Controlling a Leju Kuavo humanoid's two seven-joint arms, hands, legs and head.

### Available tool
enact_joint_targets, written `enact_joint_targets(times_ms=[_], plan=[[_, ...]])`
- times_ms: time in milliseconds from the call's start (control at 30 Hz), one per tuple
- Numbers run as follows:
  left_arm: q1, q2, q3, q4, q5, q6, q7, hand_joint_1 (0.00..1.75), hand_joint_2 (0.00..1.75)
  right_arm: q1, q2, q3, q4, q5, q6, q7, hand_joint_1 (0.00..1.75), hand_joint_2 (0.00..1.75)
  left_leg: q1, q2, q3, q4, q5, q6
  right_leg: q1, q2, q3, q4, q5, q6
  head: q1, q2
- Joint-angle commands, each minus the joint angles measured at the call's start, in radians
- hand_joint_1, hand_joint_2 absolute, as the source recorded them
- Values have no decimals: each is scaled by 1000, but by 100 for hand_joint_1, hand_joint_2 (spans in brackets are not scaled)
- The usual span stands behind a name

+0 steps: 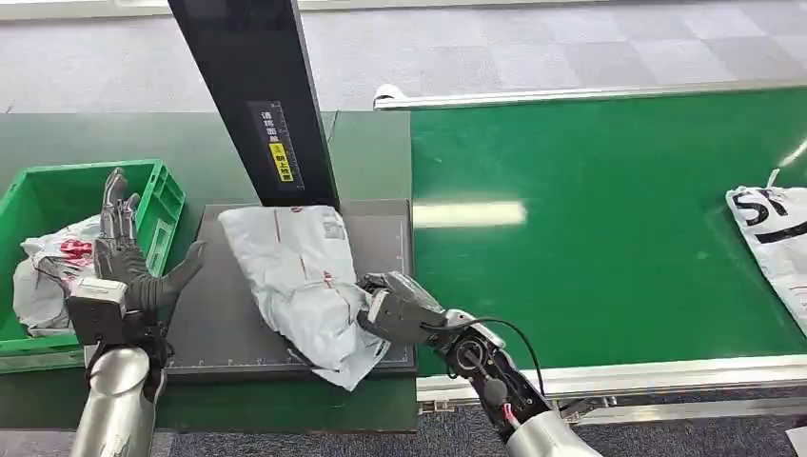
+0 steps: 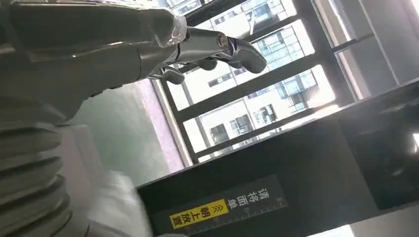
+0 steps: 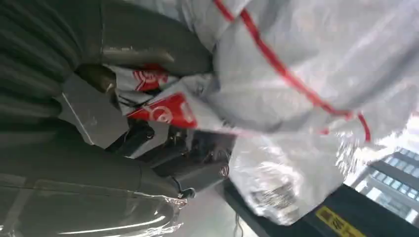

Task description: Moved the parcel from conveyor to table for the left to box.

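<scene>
The right hand [image 1: 395, 307] has its fingers closed on the near edge of the crumpled white plastic parcel with red stripes [image 1: 303, 276]; in the right wrist view the bag [image 3: 296, 74] is bunched against the palm, so the grip looks firm. That parcel lies on the dark grey weighing plate [image 1: 233, 324] on the table, under the black upright scanner column with a yellow label [image 1: 262, 95], just beside the green conveyor belt [image 1: 590, 238]. The left hand [image 1: 128, 262] is raised beside the plate with fingers spread and straight, holding nothing. To its left the green plastic crate [image 1: 162, 195] holds 1 white parcel already [image 1: 52, 271]. Another white parcel with black lettering [image 1: 776, 238] waits far along the belt. I judge the transfer off the belt done; release and the left hand's boxing remain.
</scene>
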State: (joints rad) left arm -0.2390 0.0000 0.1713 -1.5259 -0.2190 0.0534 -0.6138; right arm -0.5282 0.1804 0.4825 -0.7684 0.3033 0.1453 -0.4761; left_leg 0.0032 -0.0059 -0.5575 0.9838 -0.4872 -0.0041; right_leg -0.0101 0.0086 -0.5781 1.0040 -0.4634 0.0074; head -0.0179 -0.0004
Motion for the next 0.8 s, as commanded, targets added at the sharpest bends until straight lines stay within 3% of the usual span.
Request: enact_joint_targets(times_ms=[33,400,667,800], plan=[[5,-14,23,37,-10,-14,9,0,175,-50,-18,32,69,-45,-21,-11,0,175,0,0,2,-1,0,0,0,0,1,-1,0,0,0,0],[21,-4,21,48,-4,-29,4,0,175,-7,-116,-125,-127,-178,4,-6,0,175,0,-1,1,-1,0,0,0,-2,1,-1,0,0,0,0],[22,-4,21,46,-3,-29,4,0,175,-2,-116,-127,-136,-180,6,-7,0,175,0,-1,1,-1,0,0,0,-1,0,-1,0,0,0,0],[32,0,6,39,-5,-41,-2,0,175,67,-157,-200,-274,-197,-17,-5,0,175,0,-2,2,-1,0,0,0,-3,2,-2,0,0,0,0]])
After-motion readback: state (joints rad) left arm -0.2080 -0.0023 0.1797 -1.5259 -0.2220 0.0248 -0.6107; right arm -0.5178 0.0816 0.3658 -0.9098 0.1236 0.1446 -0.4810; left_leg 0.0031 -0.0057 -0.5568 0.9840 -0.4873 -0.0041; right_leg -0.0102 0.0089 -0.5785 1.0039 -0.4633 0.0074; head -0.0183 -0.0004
